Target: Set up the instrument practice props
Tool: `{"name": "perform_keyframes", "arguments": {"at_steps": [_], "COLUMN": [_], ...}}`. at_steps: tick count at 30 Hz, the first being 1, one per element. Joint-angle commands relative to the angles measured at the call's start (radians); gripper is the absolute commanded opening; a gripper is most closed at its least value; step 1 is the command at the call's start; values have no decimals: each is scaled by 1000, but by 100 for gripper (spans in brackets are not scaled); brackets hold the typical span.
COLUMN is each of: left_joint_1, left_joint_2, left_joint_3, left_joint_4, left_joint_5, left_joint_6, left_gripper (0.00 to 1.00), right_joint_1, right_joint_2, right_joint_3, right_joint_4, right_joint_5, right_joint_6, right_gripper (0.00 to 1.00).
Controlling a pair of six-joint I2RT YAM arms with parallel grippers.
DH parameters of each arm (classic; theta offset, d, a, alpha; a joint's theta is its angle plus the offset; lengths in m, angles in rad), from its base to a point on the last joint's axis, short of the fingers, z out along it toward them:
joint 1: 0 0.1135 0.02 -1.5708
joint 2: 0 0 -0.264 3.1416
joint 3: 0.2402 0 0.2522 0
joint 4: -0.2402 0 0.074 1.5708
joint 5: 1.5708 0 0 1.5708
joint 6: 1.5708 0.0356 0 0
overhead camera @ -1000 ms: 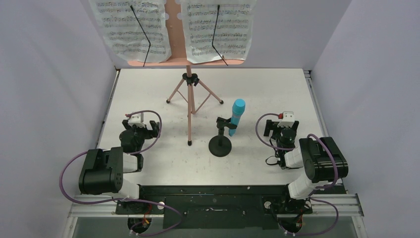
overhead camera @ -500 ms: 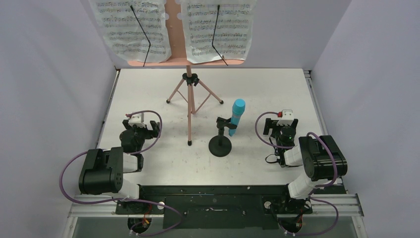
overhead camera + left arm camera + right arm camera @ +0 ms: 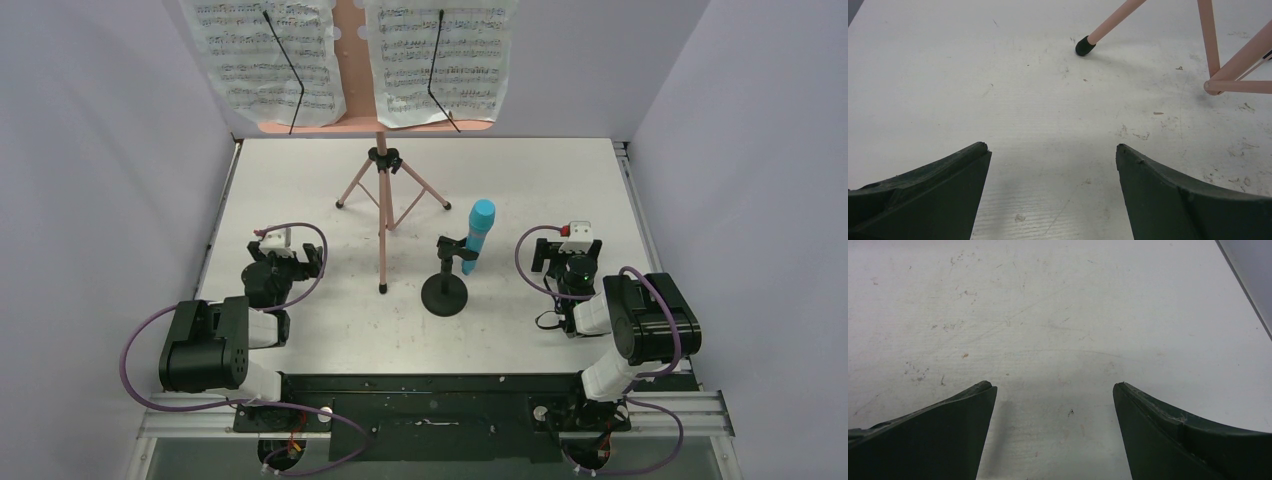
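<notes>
The pink tripod music stand (image 3: 382,205) stands at the table's back middle. Two white sheet-music pages (image 3: 268,55) (image 3: 440,50) rest on its desk under black wire holders. The teal microphone (image 3: 478,235) sits tilted in the clip of the short black round-based mic stand (image 3: 445,292), right of the tripod. My left gripper (image 3: 1051,148) is open over bare table, with a pink stand leg and its black foot (image 3: 1084,46) ahead of it. My right gripper (image 3: 1054,386) is open and empty over bare table, right of the mic stand.
Both arms are folded low near the table's front, the left gripper (image 3: 283,262) left of the tripod and the right gripper (image 3: 570,262) near the right edge. Grey walls close in the table (image 3: 540,180) on three sides.
The right arm has settled very slightly. The props and the left arm are where they were.
</notes>
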Motion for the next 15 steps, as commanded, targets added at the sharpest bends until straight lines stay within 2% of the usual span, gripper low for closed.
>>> {"name": "perform_keyframes", "arguments": {"at_steps": [1,6,10,15], "left_joint_1": [-4,-6,-55,-57], "left_joint_2": [-3,-3,-5,-12], "left_joint_3": [32,37,62,49], "left_joint_4": [27,20,-35,-20], "left_joint_5": [0,-6,-99,-105], "left_joint_6": [11,13,32,32], "left_gripper": [96,96,96,96], "right_joint_1": [-8,-8,-7,-8], "right_joint_2": [-2,-1,-1,-2], "right_joint_3": [21,21,21,21], "right_joint_4": [66,66,66,66], "right_joint_5": [4,5,4,4], "right_joint_6": [6,6,6,6], "right_gripper": [90,90,90,90]}}
